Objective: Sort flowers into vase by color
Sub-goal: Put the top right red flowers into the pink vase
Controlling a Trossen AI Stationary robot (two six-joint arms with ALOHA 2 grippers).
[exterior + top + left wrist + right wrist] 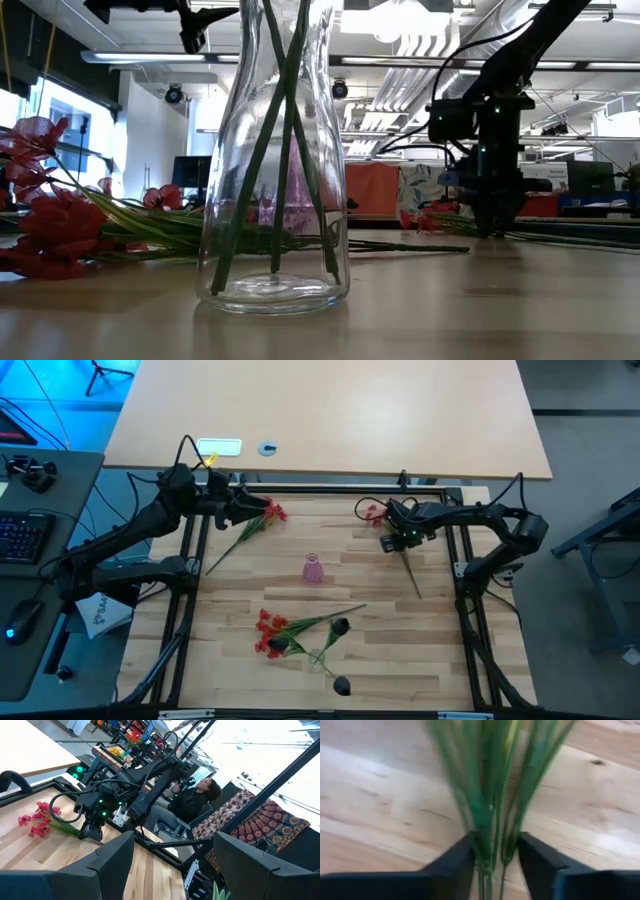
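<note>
- Right tool [396, 541]: low over the far right of the wooden bench [240, 660], fingers closing on the green stalks of a bright-red artificial flower bunch [374, 512].
- Left tool [250, 510]: far left, high above another red bunch [272, 512]; fingers part open.
- Clear glass vase [273, 160]: holds green stalks.

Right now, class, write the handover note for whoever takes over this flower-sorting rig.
Left gripper: open, high above the back-left red bunch.
Right gripper: low at the table, closing on the stalks of the back-right red bunch.
Done: three stems stand in the clear vase, with the dark blooms around it.
Left: the third red bunch lies beside that vase. The pink vase looks empty, so all the red bunches remain.
</note>
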